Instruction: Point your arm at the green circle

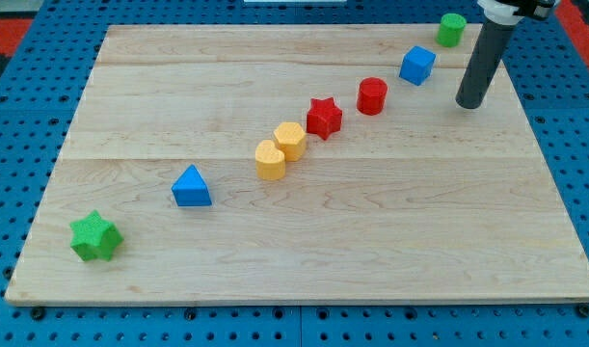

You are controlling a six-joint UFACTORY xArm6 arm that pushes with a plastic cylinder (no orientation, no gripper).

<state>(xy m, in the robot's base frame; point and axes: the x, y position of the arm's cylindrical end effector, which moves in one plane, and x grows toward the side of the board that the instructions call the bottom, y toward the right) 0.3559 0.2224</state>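
The green circle (pixel 452 29) is a small green cylinder at the board's top right corner. My tip (pixel 468 103) is the lower end of a dark rod coming down from the view's top right. It stands below the green circle, a little to its right, and apart from it. The blue cube (pixel 417 65) lies to the tip's upper left, between the tip and the other blocks.
A diagonal line of blocks runs across the wooden board (pixel 304 241): red cylinder (pixel 372 95), red star (pixel 324 117), yellow hexagon (pixel 290 140), yellow heart (pixel 270 160), blue triangle (pixel 191 187), green star (pixel 93 237) at the bottom left. Blue pegboard surrounds the board.
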